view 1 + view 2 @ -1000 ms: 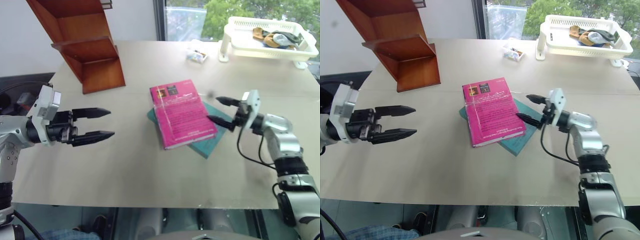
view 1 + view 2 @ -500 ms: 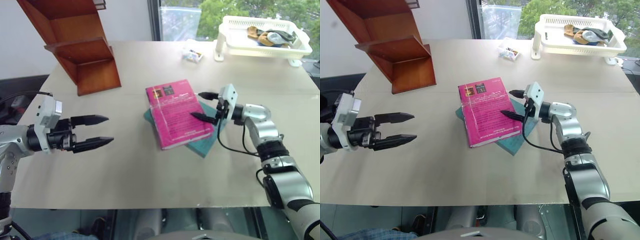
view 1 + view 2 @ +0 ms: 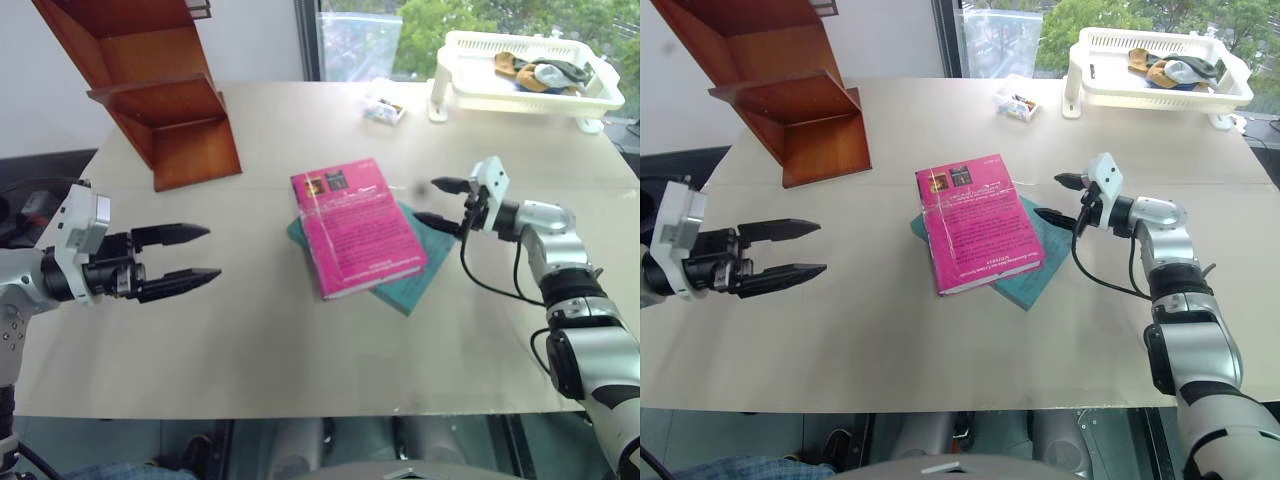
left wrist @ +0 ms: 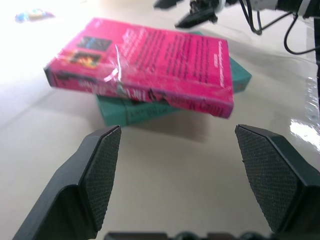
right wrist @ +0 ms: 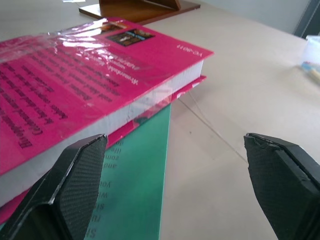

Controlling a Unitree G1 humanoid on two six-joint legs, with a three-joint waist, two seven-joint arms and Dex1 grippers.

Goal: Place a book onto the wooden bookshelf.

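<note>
The magenta-pink book (image 3: 358, 228) lies flat in the middle of the table, resting on a teal-green book (image 3: 415, 281). The wooden bookshelf (image 3: 165, 100) stands at the table's far left corner. My right gripper (image 3: 426, 200) is open just beyond the book's right edge, fingers pointing at it without touching. In the right wrist view the book's corner (image 5: 65, 85) lies between the spread fingers, nearer one of them. My left gripper (image 3: 212, 252) hovers open well to the left of the book, empty. The left wrist view has the book (image 4: 150, 65) ahead of the gripper's wide-apart pads (image 4: 102, 170).
A white plastic basket (image 3: 530, 95) with some items in it stands at the far right. A small clear packet (image 3: 385, 112) lies near the far edge. Bare beige table (image 3: 300, 340) stretches between the books and the front edge.
Half a second ago the right gripper's fingers reached over the book's right edge; they now sit back to the right of it. The left gripper has stayed put.
</note>
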